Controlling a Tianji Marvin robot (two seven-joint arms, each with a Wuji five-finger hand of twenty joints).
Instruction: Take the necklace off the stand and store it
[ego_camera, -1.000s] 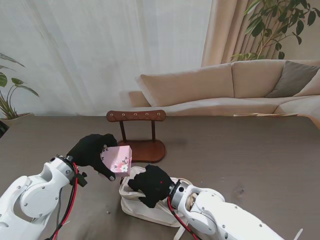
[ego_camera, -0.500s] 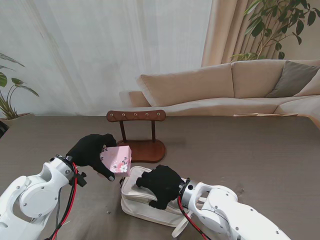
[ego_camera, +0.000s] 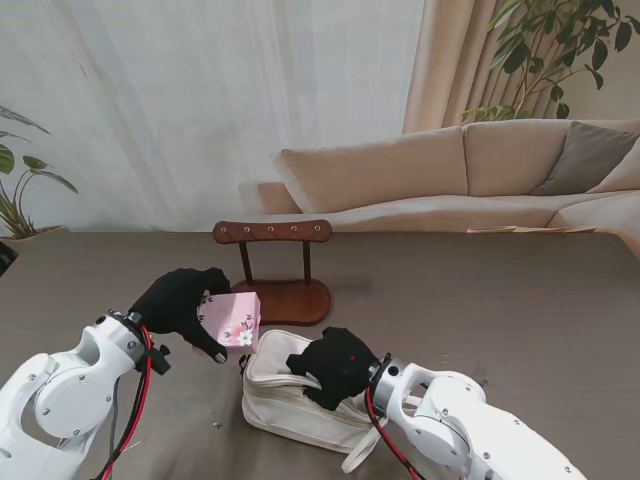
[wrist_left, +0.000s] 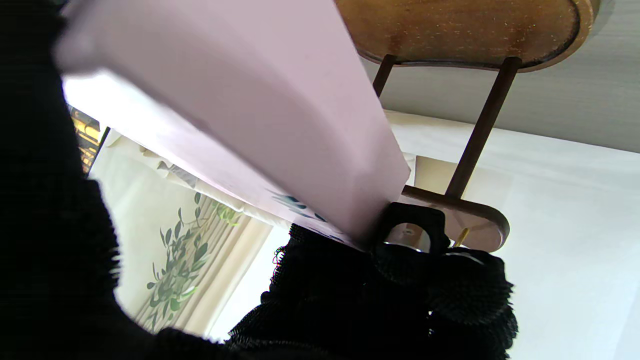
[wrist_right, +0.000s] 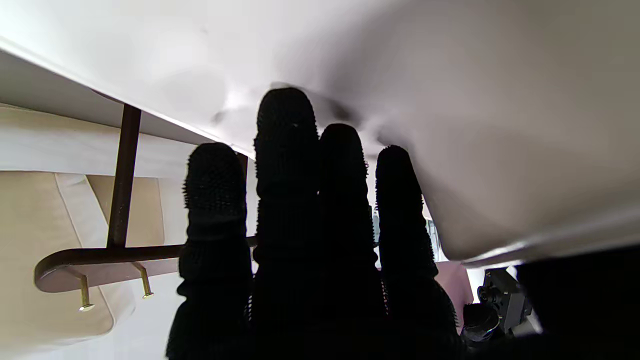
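Two hands in view. Your left hand (ego_camera: 183, 303) has its fingers (wrist_left: 450, 295) clamped on one pink box (ego_camera: 231, 318), held off the table (ego_camera: 520, 300) just near-left of the wooden stand (ego_camera: 272, 232). Your right hand (ego_camera: 335, 365) lies palm-down on the one cream pouch (ego_camera: 275, 395) — four fingers (wrist_right: 285, 150) straight and close together, tips touching the fabric; you cannot tell whether it grips anything. One stand, five pegs on its bar, two of them seen from the right wrist — no necklace can be made out anywhere in these views.
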